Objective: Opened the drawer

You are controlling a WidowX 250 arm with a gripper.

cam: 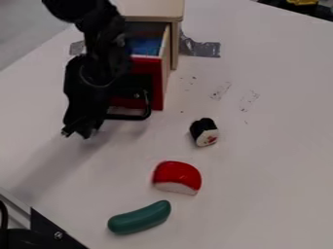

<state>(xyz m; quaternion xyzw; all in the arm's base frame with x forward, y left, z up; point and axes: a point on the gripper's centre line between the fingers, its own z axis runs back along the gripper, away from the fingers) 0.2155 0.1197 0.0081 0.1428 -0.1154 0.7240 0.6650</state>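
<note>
Red-fronted, the drawer [148,68] is seen pulled from its cabinet [149,9]; probably light and rigid, best drawn by the handle [133,117]. Beside that, the gripper [77,132] is partly open.

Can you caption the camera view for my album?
Robot arm beside an open red drawer, with toy sushi and a green toy.

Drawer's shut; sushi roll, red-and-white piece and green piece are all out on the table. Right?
No, the drawer is open: the camera view shows it pulled out, with blue visible inside. The sushi roll, red-and-white piece and green piece are on the table.
</note>
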